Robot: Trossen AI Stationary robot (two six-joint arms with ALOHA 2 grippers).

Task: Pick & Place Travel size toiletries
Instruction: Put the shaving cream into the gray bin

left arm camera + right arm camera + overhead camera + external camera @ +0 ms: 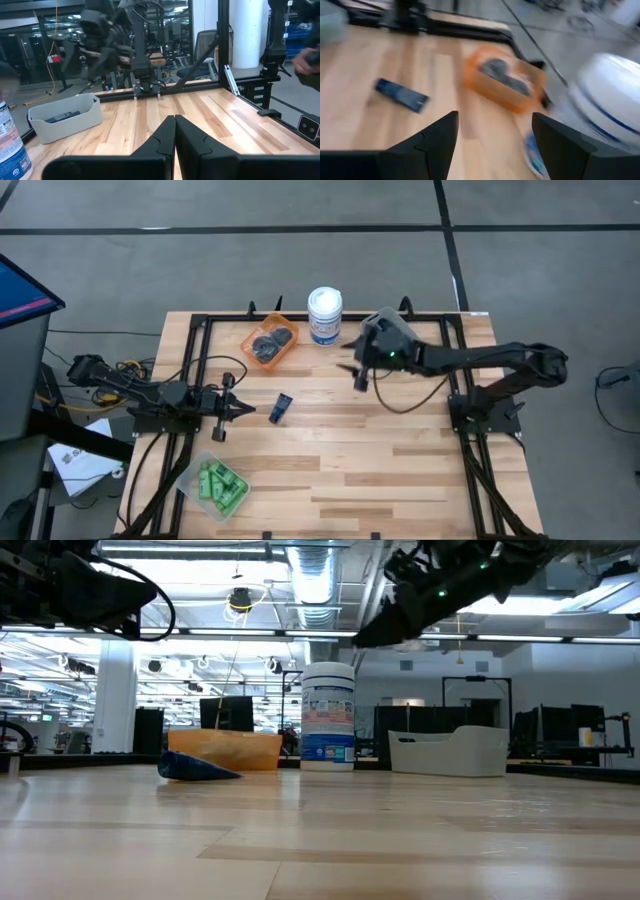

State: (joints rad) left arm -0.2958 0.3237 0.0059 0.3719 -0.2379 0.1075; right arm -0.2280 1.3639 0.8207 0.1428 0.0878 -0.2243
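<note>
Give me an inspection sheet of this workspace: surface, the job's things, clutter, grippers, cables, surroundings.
Surface: wooden table, black frame rails along its edges.
Job's things: one navy tube lies loose mid-table; dark pots sit in the orange bin; green bottles fill the clear bin; a grey bin holds a dark item.
Clutter: white tub with blue label stands beside the orange bin.
Grippers: left gripper hangs beside the navy tube, jaws shut, empty; right gripper is raised near the tub, jaws open, empty.
Cables: loose wires at the left arm's base, off the table's left edge.
Surroundings: grey floor with dark lines; papers on the floor at left.
</note>
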